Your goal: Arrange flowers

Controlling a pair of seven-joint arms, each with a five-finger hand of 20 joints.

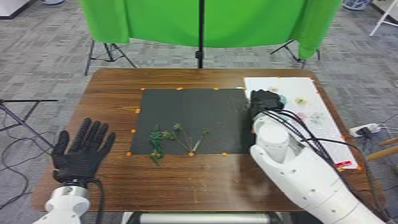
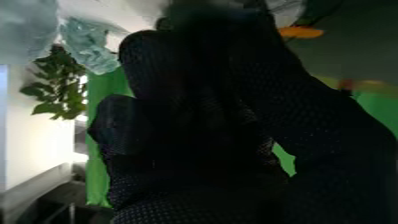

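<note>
My right hand point(image 1: 265, 100) is over the seam between the dark mat point(image 1: 206, 111) and the white sheet point(image 1: 336, 145). In the right wrist view the black glove of my right hand point(image 2: 209, 145) stands close up; whether it holds something is hidden. Beside it is a pale green crumpled thing point(image 2: 87, 47). Pale flowers point(image 1: 302, 101) rest on the white sheet. Green stems point(image 1: 156, 142) and thin sprigs point(image 1: 188, 141) lie on the near left part of the mat. My left hand point(image 1: 80, 151) is open, fingers straight, left of the mat.
Orange tabs point(image 1: 191, 154) mark the mat's border on the brown table point(image 1: 191, 182). Black cables point(image 1: 311, 140) run along my right arm over the white sheet. A green backdrop point(image 1: 213, 25) on stands is behind the table. A leafy plant point(image 2: 58, 85) stands farther off.
</note>
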